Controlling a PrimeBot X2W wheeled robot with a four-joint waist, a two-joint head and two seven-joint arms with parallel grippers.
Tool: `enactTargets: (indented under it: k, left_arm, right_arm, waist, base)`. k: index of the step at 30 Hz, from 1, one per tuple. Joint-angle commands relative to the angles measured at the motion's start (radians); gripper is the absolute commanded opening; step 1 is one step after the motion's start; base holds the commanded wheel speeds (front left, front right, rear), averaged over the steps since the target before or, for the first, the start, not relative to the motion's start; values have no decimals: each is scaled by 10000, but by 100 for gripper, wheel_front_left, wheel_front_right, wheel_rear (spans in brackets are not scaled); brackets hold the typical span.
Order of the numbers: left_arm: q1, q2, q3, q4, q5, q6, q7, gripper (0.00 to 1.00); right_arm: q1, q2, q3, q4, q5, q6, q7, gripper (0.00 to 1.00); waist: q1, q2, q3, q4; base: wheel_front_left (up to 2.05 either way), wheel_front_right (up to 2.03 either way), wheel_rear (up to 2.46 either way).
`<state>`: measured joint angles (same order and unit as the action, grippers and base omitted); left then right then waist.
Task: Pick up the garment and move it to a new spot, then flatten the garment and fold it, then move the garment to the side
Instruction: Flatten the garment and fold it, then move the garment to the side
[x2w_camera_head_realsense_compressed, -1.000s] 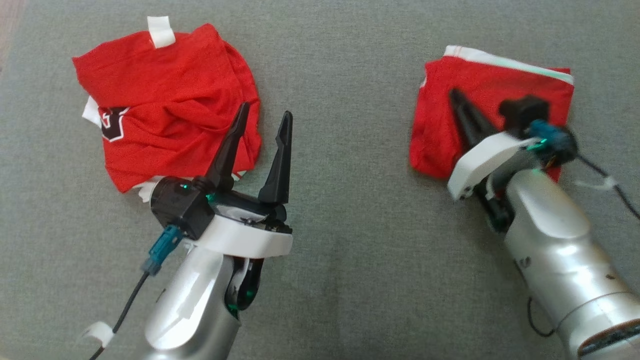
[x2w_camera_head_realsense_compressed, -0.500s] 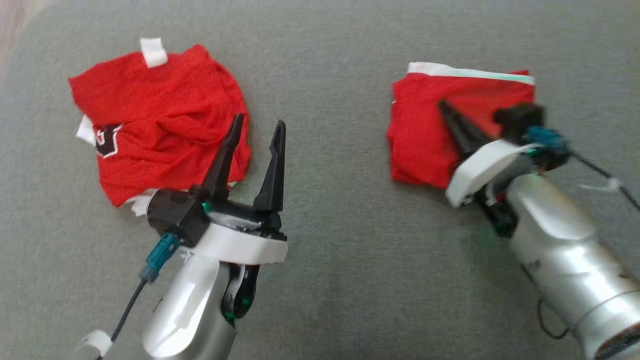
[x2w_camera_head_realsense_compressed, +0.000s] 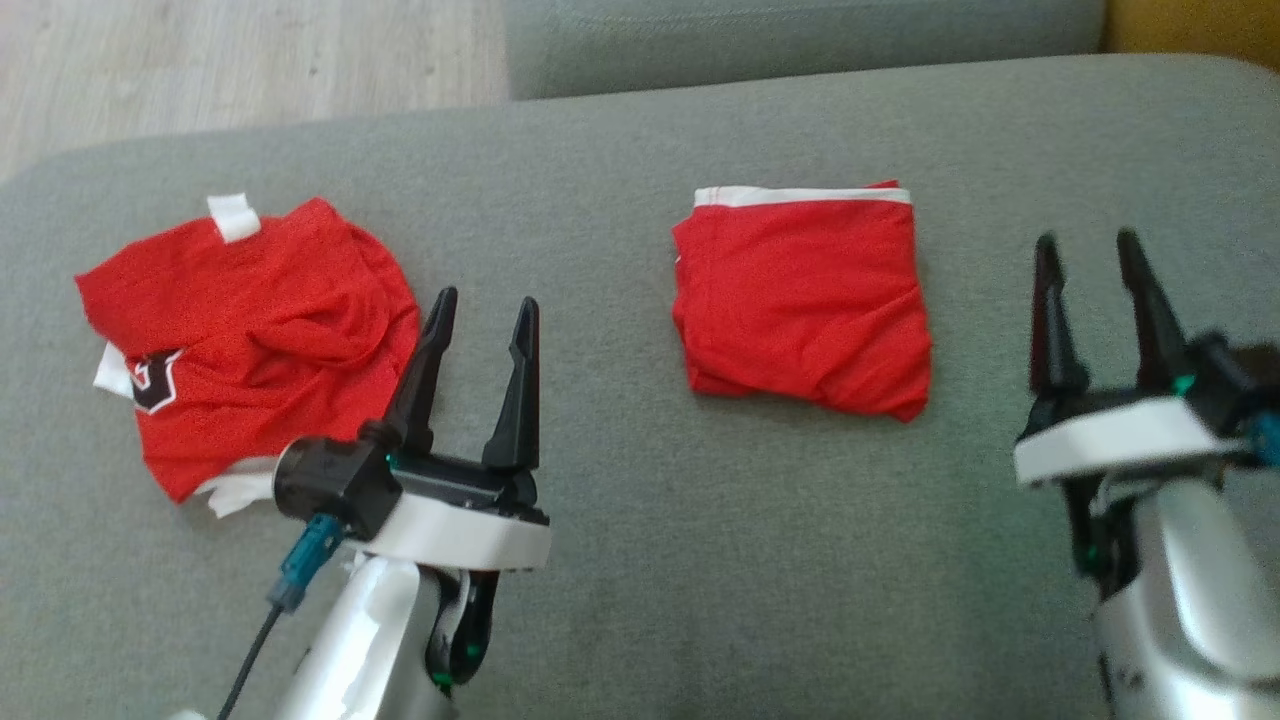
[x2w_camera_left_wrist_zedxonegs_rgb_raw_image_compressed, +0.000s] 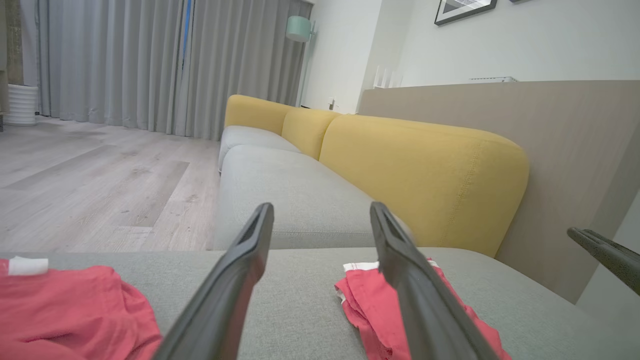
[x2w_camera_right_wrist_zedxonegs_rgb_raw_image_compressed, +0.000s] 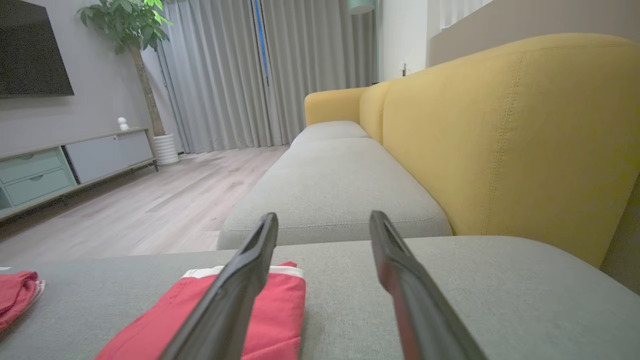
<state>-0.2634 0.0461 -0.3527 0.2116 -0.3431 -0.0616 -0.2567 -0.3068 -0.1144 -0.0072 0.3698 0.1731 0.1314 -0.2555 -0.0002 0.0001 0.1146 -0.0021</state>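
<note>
A folded red garment (x2w_camera_head_realsense_compressed: 805, 300) with a white band along its far edge lies flat on the grey sofa cushion (x2w_camera_head_realsense_compressed: 620, 560), right of centre. In the right wrist view the garment (x2w_camera_right_wrist_zedxonegs_rgb_raw_image_compressed: 280, 300) lies low and to the left. My right gripper (x2w_camera_head_realsense_compressed: 1087, 240) is open and empty, to the right of the garment and apart from it. My left gripper (x2w_camera_head_realsense_compressed: 487, 300) is open and empty, hovering between the folded garment and a crumpled red garment (x2w_camera_head_realsense_compressed: 250, 320) at the left. The left wrist view shows both the folded garment (x2w_camera_left_wrist_zedxonegs_rgb_raw_image_compressed: 365, 300) and the crumpled one (x2w_camera_left_wrist_zedxonegs_rgb_raw_image_compressed: 65, 310).
The cushion's far edge drops to a wooden floor (x2w_camera_head_realsense_compressed: 240, 60) at the upper left. A second grey cushion (x2w_camera_head_realsense_compressed: 800, 40) and a yellow backrest (x2w_camera_left_wrist_zedxonegs_rgb_raw_image_compressed: 425, 170) lie beyond and to the right. One finger of the right gripper (x2w_camera_left_wrist_zedxonegs_rgb_raw_image_compressed: 605, 255) shows at the left wrist view's right edge.
My right gripper has opened, come off the folded garment and drawn back to its right. The head camera has shifted, so the whole scene sits lower. The left gripper stays open.
</note>
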Motion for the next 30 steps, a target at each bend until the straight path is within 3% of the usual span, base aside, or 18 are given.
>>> enactTargets:
  k: [1,11,22,30]
  left_arm:
    - [-143,41,388,-305,72,33,-51,100]
    - [549,41,578,-169,64,139,-51,100]
    - [559,41,468,-244,84,307,-51,100]
    - [253,41,277,-354,80,289,-51,100]
  right_arm:
    - [-61,101,124,-431,-49,-7,-61,100]
    - [1656,629,-448,-1294,-248,-7,-62,100]
    - [1492,639,-532,-1185,-18,-7,-62,100]
    - [724,640,-776,-445,-415,-7,59,100]
  waist:
    - [2,-1,-175,-163]
    - [2,-1,-452,-266]
    - [2,-1,-360,-127]
    - [2,-1,292,232]
  base:
    - [0,0,0]
    - [0,0,0]
    - [0,0,0]
    - [0,0,0]
